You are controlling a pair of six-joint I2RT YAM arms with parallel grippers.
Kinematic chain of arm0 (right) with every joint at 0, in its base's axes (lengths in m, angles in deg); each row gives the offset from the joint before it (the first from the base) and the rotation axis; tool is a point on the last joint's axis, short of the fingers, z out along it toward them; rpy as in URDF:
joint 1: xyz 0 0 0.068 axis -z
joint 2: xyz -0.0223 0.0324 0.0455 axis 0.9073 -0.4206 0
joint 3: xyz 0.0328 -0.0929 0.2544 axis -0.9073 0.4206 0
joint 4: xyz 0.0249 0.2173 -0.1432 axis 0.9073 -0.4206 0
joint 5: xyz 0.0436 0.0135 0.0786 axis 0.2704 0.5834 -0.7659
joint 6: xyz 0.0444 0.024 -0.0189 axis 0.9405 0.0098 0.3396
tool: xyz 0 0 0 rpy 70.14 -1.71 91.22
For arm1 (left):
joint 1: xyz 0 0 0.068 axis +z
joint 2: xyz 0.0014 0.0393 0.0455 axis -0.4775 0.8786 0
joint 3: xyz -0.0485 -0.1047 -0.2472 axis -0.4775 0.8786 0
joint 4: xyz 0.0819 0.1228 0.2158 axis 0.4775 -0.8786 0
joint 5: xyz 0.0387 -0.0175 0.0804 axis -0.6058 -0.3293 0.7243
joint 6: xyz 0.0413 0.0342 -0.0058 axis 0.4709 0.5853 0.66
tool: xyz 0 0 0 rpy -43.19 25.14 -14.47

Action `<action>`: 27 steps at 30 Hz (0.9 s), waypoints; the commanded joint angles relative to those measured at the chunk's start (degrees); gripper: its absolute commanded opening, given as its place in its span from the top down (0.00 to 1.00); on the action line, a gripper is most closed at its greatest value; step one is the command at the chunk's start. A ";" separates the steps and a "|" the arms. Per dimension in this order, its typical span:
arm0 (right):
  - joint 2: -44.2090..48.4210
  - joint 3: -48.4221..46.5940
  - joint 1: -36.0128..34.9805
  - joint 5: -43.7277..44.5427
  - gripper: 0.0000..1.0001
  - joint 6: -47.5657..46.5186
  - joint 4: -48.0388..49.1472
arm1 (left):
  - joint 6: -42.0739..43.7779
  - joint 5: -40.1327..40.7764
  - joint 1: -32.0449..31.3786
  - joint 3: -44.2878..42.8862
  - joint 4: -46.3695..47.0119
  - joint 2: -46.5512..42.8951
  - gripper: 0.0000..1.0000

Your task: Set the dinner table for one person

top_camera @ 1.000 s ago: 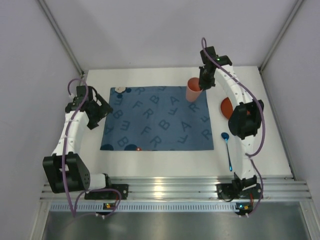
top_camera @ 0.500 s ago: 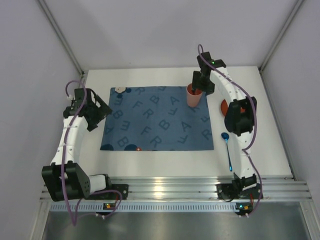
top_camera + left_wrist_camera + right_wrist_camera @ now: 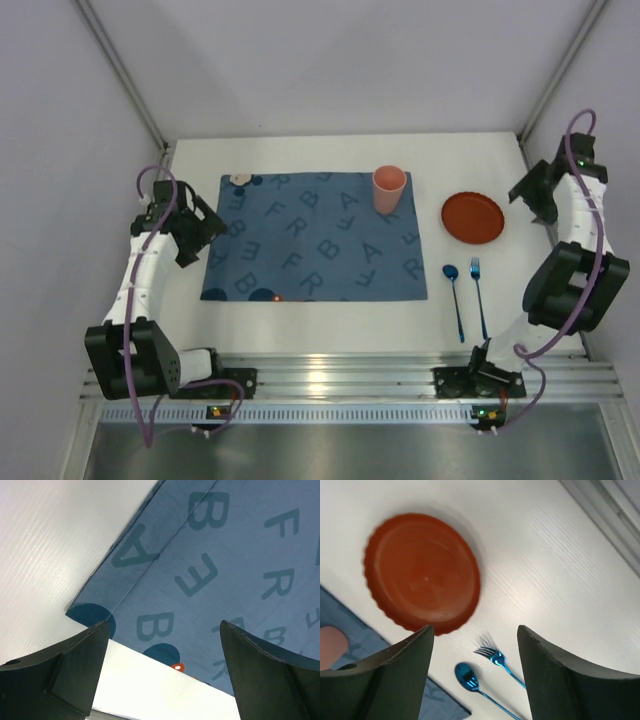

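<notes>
My left tool (image 3: 164, 625) and right tool (image 3: 474, 630) both spread, empty; plate (image 3: 422, 572) lies flat on bench (image 3: 330, 325) off placemat (image 3: 300, 240), thin rim could slip, knocking fork (image 3: 495, 657)

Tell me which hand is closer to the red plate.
Right. The right hand hangs open just to the right of the red plate, above the dinner table. The left hand is far off, at the left edge of the blue placemat.

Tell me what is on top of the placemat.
A pink cup stands upright at the placemat's far right corner. The cloth under the cup is covered.
</notes>
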 commanded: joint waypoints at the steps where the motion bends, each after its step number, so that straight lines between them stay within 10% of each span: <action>1: 1.10 8.25 3.71 -6.67 0.32 1.07 4.48 | 1.22 -0.94 -0.31 0.33 1.59 0.88 0.03; 22: -12.95 14.07 4.88 -15.30 0.40 5.82 17.68 | 2.28 1.16 -0.75 -3.89 0.54 4.22 0.02; 27: -15.94 12.05 2.34 -13.71 0.60 5.90 17.77 | 2.01 1.60 -0.75 -4.42 0.36 4.84 0.02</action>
